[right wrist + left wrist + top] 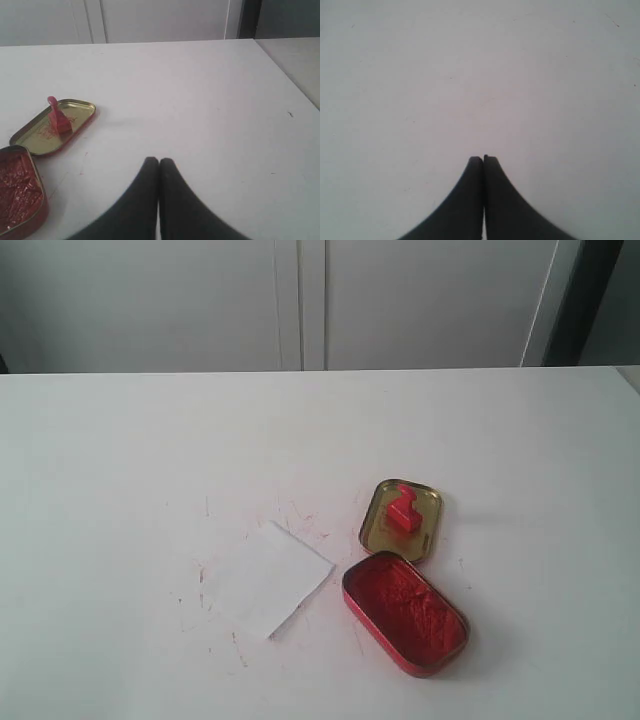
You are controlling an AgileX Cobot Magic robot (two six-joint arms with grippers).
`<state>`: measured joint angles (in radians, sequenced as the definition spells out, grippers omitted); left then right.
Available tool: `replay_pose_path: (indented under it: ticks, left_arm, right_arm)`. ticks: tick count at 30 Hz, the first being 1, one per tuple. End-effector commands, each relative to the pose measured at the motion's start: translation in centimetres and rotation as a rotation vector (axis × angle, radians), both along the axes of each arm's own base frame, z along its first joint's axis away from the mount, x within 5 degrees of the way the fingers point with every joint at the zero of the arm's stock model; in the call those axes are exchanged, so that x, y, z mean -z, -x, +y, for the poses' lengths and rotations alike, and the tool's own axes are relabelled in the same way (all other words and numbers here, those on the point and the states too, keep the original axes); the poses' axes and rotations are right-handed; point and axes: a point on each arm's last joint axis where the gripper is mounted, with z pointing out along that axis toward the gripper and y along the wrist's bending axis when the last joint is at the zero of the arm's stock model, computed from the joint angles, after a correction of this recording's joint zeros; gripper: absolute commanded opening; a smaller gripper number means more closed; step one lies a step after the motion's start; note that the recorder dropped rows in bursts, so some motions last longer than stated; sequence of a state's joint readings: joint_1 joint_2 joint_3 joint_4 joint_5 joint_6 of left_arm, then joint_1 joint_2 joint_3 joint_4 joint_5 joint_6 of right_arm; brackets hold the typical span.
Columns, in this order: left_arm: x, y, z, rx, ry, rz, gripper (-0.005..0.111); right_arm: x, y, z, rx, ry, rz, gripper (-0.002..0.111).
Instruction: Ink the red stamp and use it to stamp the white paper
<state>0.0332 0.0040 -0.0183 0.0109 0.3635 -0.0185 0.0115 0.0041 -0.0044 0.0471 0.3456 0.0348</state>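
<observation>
The red stamp [402, 509] stands in the gold oval lid [401, 519], and the right wrist view shows the stamp [58, 119] in that lid [54, 126] too. Beside the lid lies the open red ink tin [405, 612], partly in the right wrist view [19, 190]. The white paper [265, 577] lies flat to the left of the tin; I see no imprint on it. My right gripper [159, 160] is shut and empty. My left gripper [483, 158] is shut over bare table. Neither gripper shows in the exterior view.
The white table [150, 460] carries faint red ink marks [300, 515] around the paper. Grey cabinet doors [300, 300] stand behind the table's far edge. The table's corner and side edge [285, 75] show in the right wrist view.
</observation>
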Motion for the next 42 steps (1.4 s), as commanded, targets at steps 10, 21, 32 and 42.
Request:
replay_pose_path:
  ticks: [10, 21, 32, 42]
  left_arm:
    - [0.2, 0.0, -0.1, 0.008, 0.006, 0.003, 0.000]
    - [0.2, 0.0, -0.1, 0.008, 0.006, 0.003, 0.000]
    - [0.2, 0.0, -0.1, 0.008, 0.006, 0.003, 0.000]
    - [0.2, 0.0, -0.1, 0.008, 0.006, 0.003, 0.000]
  right_arm:
    - [-1.7, -0.3, 0.0, 0.003, -0.002, -0.198, 0.000]
    - [-4.2, -0.1, -0.2, 0.015, -0.007, -0.481, 0.000]
    - [-4.2, -0.1, -0.2, 0.015, -0.009, -0.485, 0.000]
    - [-7.1, 0.4, -0.1, 0.006, 0.031, -0.420, 0.000]
